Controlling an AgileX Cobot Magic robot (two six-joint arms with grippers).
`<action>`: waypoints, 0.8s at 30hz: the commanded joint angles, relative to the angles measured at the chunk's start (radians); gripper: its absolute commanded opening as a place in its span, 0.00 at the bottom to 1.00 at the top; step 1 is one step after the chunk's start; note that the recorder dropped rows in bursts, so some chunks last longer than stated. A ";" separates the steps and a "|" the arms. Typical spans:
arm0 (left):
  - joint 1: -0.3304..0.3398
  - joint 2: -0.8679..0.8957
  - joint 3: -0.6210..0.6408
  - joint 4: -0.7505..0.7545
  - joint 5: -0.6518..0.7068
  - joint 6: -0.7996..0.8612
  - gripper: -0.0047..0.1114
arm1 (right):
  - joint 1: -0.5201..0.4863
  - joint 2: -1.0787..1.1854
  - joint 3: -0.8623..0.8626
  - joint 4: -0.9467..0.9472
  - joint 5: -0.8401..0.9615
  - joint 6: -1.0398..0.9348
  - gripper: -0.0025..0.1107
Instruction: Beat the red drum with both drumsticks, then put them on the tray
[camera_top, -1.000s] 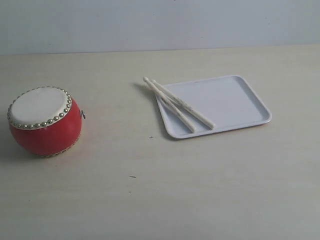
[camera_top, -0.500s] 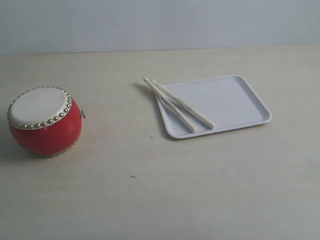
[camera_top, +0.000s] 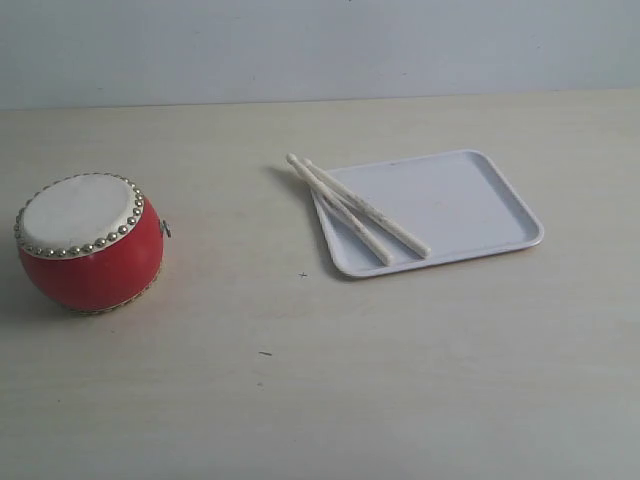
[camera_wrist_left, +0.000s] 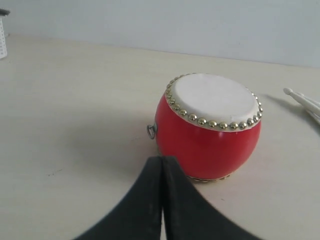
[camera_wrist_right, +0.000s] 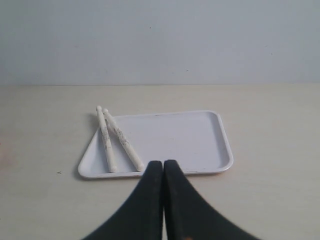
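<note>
Pale wooden table (camera_top: 300, 400) meets plain grey-white wall (camera_top: 300, 50).

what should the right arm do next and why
Probably open the right claw and ease it toward the drumsticks. Its jaws are shut and empty, both sticks lie in the tray with their tips past its rim, and the red drum can't be beaten without them.
</note>
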 joint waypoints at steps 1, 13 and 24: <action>-0.002 -0.005 0.003 0.002 0.016 -0.050 0.04 | -0.005 -0.005 0.004 0.000 -0.014 -0.001 0.02; -0.002 -0.005 0.003 0.002 0.000 0.000 0.04 | -0.005 -0.005 0.004 0.000 -0.014 -0.001 0.02; -0.002 -0.005 0.003 0.002 0.000 0.000 0.04 | -0.005 -0.005 0.004 0.000 -0.014 -0.001 0.02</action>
